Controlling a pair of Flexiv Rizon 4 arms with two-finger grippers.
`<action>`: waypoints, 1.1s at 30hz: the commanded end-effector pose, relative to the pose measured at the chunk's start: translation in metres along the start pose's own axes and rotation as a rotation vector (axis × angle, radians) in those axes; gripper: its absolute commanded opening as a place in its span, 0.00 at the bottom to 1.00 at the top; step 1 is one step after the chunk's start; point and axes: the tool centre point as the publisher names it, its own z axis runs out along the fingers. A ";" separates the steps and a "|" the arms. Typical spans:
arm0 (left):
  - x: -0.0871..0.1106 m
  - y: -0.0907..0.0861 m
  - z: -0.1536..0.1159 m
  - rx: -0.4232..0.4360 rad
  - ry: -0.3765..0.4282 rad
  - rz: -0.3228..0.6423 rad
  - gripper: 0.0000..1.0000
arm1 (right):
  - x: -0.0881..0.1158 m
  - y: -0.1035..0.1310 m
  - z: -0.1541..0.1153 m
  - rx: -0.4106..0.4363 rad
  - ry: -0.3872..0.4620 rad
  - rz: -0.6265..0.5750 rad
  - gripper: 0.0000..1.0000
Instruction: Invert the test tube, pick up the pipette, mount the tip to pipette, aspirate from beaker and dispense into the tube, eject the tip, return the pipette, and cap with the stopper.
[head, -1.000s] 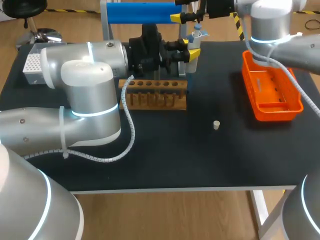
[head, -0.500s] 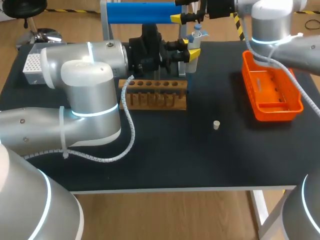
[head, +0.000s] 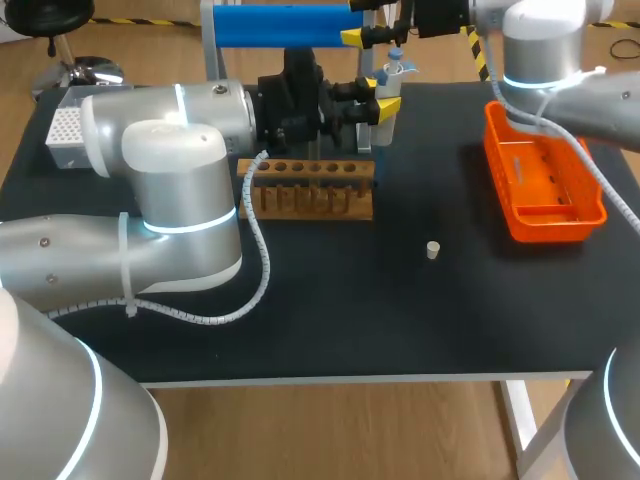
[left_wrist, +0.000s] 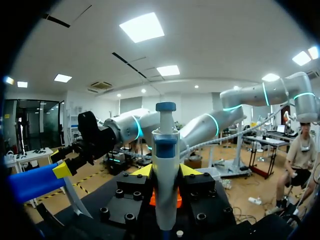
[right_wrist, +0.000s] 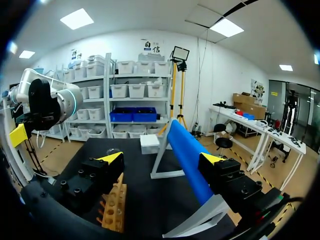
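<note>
The pipette (left_wrist: 165, 145) is gripped upright by the left fingers (left_wrist: 142, 171), held high above the tabletop (head: 400, 320). The right fingers (right_wrist: 112, 158) are spread open near the blue bar (right_wrist: 187, 150). The stopper (head: 432, 250) lies nearer, apart.

You have bright, even light from ceiling panels (left_wrist: 142, 27) overhead. On the black table (head: 330, 320) shadows are soft and faint; the stopper (head: 432, 250) casts hardly any. The white shell of your left arm (head: 170, 170) shows mild glare.
</note>
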 end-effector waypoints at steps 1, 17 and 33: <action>0.001 0.001 0.002 0.002 -0.004 0.001 0.00 | -0.001 0.001 -0.001 0.004 0.005 0.001 1.00; -0.039 0.017 -0.112 -0.133 -0.334 -0.068 0.00 | -0.001 0.001 -0.001 0.004 0.005 0.001 1.00; -0.115 0.037 -0.179 -0.223 -0.545 -0.094 0.00 | -0.001 0.001 -0.001 0.004 0.005 0.001 1.00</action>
